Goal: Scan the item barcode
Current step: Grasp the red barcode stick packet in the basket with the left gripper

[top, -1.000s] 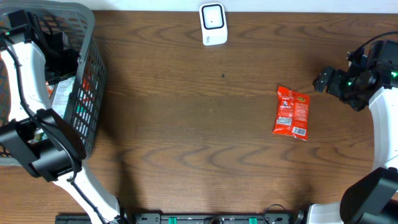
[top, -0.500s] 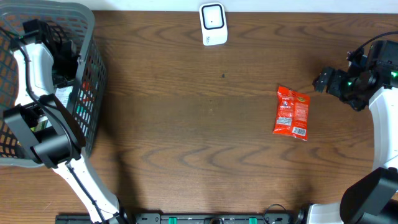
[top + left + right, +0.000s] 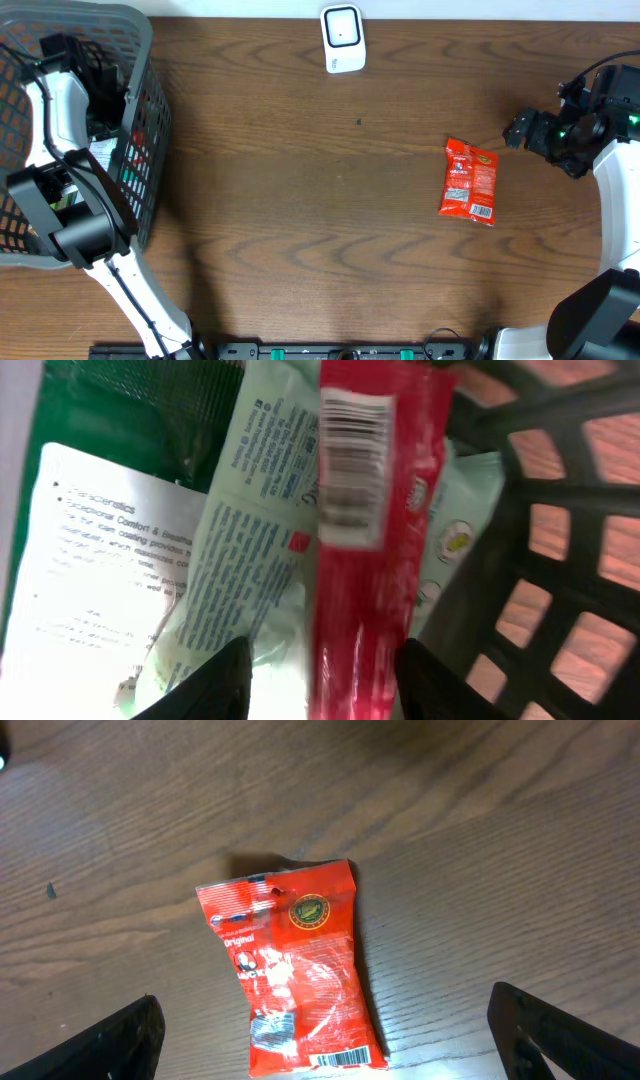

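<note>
We note left pincer (image 3: 325, 660) inside basket (image 3: 145, 110), upper left, released astride a red barcoded packet (image 3: 360, 510); right pincer (image 3: 516, 130) released wide near red snack pouch (image 3: 470, 180) on worktop (image 3: 300, 200).

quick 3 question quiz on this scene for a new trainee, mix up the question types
1. True or false: the right gripper is open above the red snack packet on the table.
2. Where is the left gripper? A inside the basket; B over the table's middle; C beside the right gripper.
3. What lies between the left gripper's fingers?
Key: 1 true; 2 A; 3 a red packet with a barcode label.
</note>
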Controlling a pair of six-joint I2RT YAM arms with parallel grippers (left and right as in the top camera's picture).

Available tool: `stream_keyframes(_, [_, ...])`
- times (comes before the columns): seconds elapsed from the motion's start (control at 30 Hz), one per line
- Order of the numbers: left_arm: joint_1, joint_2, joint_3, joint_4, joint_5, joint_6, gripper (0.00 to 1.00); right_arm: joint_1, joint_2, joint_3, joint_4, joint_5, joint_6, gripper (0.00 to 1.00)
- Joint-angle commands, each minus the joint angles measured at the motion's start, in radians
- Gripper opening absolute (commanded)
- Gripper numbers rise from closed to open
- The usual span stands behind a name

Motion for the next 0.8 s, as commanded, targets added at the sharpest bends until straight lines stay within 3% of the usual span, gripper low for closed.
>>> stream_keyframes(0.0, [-0.003, 0.022, -0.051, 0.012, 0.000, 0.002, 0.48, -0.006, 0.004, 0.010, -0.002, -0.005, -0.010, 0.99])
stream_keyframes(0.1, [-0.003, 0.022, -0.061, 0.021, -0.014, 0.002, 0.47, -0.006, 0.004, 0.010, -0.002, -0.005, -0.010, 0.99])
stream_keyframes(0.2, [-0.003, 0.020, -0.061, 0.034, -0.014, -0.010, 0.26, -0.006, 0.004, 0.010, -0.002, -0.005, -0.010, 0.99])
stream_keyframes(0.57, [-0.003, 0.011, -0.043, 0.038, -0.013, -0.010, 0.19, -0.006, 0.004, 0.010, -0.002, -0.005, -0.010, 0.99])
stream_keyframes(0.67, [-0.003, -0.013, -0.031, 0.038, -0.014, -0.013, 0.10, -0.006, 0.004, 0.010, -0.002, -0.005, -0.010, 0.99])
stream_keyframes(0.77, [-0.003, -0.063, -0.009, 0.040, -0.014, -0.014, 0.09, -0.006, 0.004, 0.010, -0.002, -0.005, -0.010, 0.99])
